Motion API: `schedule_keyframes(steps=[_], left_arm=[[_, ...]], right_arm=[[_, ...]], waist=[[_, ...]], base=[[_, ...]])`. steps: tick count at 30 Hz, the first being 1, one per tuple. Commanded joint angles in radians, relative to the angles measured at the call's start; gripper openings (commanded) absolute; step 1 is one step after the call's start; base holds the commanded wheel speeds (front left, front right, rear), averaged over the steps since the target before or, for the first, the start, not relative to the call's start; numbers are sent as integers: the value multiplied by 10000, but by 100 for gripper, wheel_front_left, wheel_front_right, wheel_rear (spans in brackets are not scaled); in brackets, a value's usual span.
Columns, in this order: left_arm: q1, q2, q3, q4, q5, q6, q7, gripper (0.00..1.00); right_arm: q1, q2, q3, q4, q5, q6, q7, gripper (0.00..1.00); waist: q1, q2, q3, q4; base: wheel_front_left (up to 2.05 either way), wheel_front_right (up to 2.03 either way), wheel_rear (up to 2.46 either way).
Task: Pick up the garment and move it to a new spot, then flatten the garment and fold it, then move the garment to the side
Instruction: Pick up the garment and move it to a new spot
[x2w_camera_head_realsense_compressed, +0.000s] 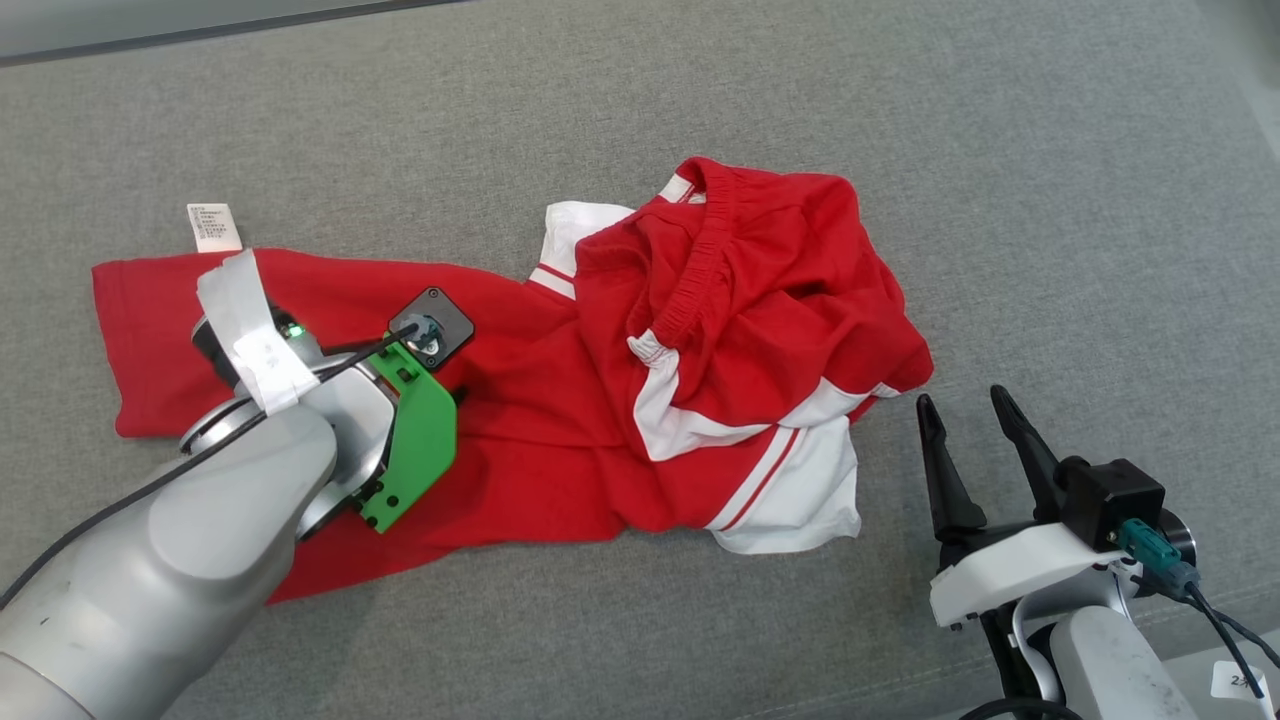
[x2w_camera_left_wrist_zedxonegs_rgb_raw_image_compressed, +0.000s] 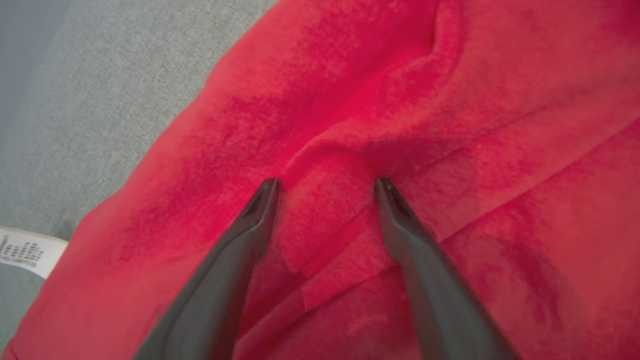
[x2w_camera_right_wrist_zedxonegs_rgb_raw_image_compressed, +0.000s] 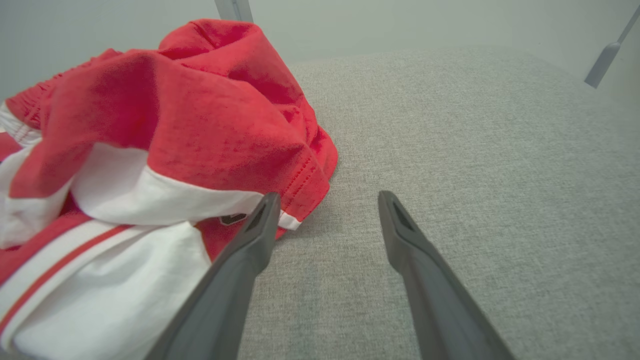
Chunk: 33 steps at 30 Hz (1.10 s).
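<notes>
**Left hand spread over the cloth, no grasp made**

The left hand (x2w_camera_left_wrist_zedxonegs_rgb_raw_image_compressed: 325, 185) points down onto the garment (x2w_camera_head_realsense_compressed: 540, 420) with its fingers spread. In the left wrist view both tips sit at the red cloth with a raised ridge of fabric between them. Nothing is pinched. The right hand (x2w_camera_head_realsense_compressed: 962, 398) is likewise released and empty. It hovers over bare counter (x2w_camera_head_realsense_compressed: 1050, 200), fingers aimed at 12 o'clock in the head view.

The garment, a red shirt with white sleeves, lies across the middle of the counter. It is stretched out flat toward 9 o'clock, under the left hand. A separate pair of red shorts with white panels is heaped on its other end, with the elastic waistband (x2w_camera_head_realsense_compressed: 690, 270) turned up, at about 10 o'clock from the right hand. In the right wrist view the shorts' hem lies just beside that hand's left finger, but I cannot tell whether they touch. A white care label (x2w_camera_head_realsense_compressed: 214, 227) juts from the edge at 11 o'clock of the left wrist.

Assessment: the pick-up step is in hand, and flattening and folding are not yet done. The next move calls for the left hand to close on that ridge, gathering enough layers to lift without slipping.
</notes>
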Motion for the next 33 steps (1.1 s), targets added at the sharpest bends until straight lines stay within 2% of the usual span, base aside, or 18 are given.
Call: schedule_keyframes(steps=[1, 2, 3, 7, 11, 16, 19, 24, 29, 33], left_arm=[[173, -33, -286, 329, -225, -26, 142, 100], [267, -78, -287, 395, -416, -35, 58, 100], [387, -112, -443, 410, -534, -37, 129, 0], [428, 129, -810, -259, -1370, -51, 90, 0], [239, 435, -583, -1040, -2111, -48, -215, 0], [229, 1734, 706, -3039, -3638, 148, -643, 0], [453, 2667, 1453, -4269, -4350, 507, -769, 0], [742, 4376, 2673, -5494, -5304, 1311, -1065, 0], [1052, 5780, 3848, -5593, -6128, 2042, -1632, 0], [1211, 6650, 4390, -4583, -6276, 2550, -2012, 0]], right_arm=[[-86, -28, -1, 36, 53, -7, -38, 100], [-80, -28, -3, 43, 61, -7, -38, 100], [-66, -31, -24, 54, 71, -7, -38, 100], [163, -25, -233, 96, 20, -7, -38, 100], [347, -31, -370, 174, -74, -7, -38, 100], [474, -31, -404, 178, -129, -7, -38, 100], [512, -33, -383, 152, -65, -7, -38, 100], [522, -36, -326, 122, -39, -7, -38, 100], [368, -30, -403, 83, -22, -7, -38, 100], [232, -33, -378, 92, -46, -7, -38, 100]], waist=[[0, 0, -3, -42], [0, 0, -16, -45], [0, 0, -52, -38], [0, 0, -259, 167], [0, 0, -493, 395], [0, 0, -837, 760], [0, 0, -898, 926], [0, 0, -846, 1190], [0, 0, -656, 1393], [0, 0, -484, 1463]], base=[[0, 0, 0], [0, 0, 0], [0, 0, 0], [0, 0, 0], [0, 0, 0], [0, 0, 0], [0, 0, 0], [0, 0, 0], [0, 0, 0], [0, 0, 0]])
